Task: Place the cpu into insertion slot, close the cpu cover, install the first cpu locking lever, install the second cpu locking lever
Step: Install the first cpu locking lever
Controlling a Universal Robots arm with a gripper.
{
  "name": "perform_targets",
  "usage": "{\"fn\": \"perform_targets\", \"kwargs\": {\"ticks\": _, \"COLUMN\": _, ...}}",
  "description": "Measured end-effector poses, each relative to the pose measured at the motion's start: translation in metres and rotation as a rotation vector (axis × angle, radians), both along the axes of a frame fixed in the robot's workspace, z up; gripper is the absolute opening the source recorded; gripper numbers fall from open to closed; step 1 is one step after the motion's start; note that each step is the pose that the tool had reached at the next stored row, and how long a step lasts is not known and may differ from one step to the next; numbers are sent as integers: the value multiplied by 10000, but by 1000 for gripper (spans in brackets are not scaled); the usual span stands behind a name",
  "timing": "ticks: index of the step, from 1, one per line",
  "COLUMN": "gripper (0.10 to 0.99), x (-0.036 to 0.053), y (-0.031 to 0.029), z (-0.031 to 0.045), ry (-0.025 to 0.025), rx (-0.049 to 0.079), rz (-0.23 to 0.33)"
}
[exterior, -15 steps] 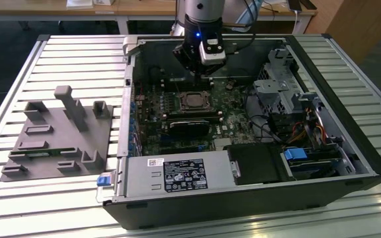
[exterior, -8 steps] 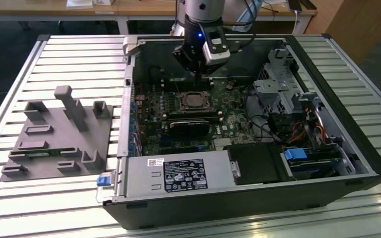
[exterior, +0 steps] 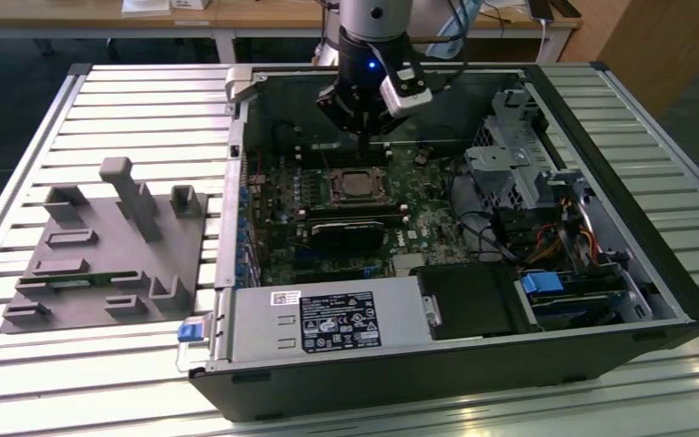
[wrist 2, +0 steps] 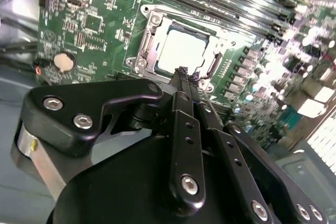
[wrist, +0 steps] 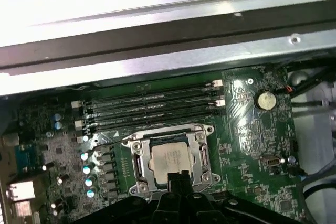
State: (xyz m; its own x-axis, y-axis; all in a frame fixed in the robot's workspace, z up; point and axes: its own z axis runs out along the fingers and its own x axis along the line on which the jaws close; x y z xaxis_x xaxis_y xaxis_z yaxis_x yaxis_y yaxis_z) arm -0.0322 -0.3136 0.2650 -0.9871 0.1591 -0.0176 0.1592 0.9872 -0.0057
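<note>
Currently the cpu (wrist: 170, 158) lies flat in the insertion slot (wrist: 143, 165), silver top facing up, square to the socket edges. The cpu cover (wrist: 203, 156) appears lowered around it, its cut-out framing the chip. I cannot tell whether either locking lever is latched.

The socket sits on the green motherboard (wrist: 247, 145), just beside the row of long memory slots (wrist: 152, 106). A round coin cell (wrist: 265, 99) lies well apart, toward the board corner.

The gripper (wrist 2: 181, 73) has its fingers pressed together into one narrow tip, with nothing visible between them. In both wrist views that tip overlaps the cover edge on the side away from the memory slots. The chip therefore lies directly ahead of the tip, toward those slots. I judge the tip to be close above that edge; contact cannot be confirmed.

In the exterior view the arm hangs nearly vertical inside the open computer case (exterior: 665, 300), over the socket's far rim. A grey fixture block (exterior: 113, 241) rests well apart, at the exterior view's left.
</note>
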Motion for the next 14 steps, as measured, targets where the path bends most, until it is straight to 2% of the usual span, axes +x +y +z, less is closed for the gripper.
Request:
{"fn": "perform_targets", "kwargs": {"ticks": 10, "gripper": 122, "x": 0, "y": -1, "z": -2, "ry": -2, "rx": 26, "rz": 1771}}
{"fn": "perform_targets", "kwargs": {"ticks": 11, "gripper": 122, "x": 0, "y": -1, "z": -2, "ry": -13, "rx": 144, "rz": 1844}}
{"fn": "perform_targets", "kwargs": {"ticks": 13, "gripper": 122, "x": 0, "y": 0, "z": -2, "ry": -45, "rx": 501, "rz": 1889}}
{"fn": "perform_targets", "kwargs": {"ticks": 14, "gripper": 122, "x": -1, "y": -1, "z": -2, "ry": -57, "rx": 633, "rz": 1901}}
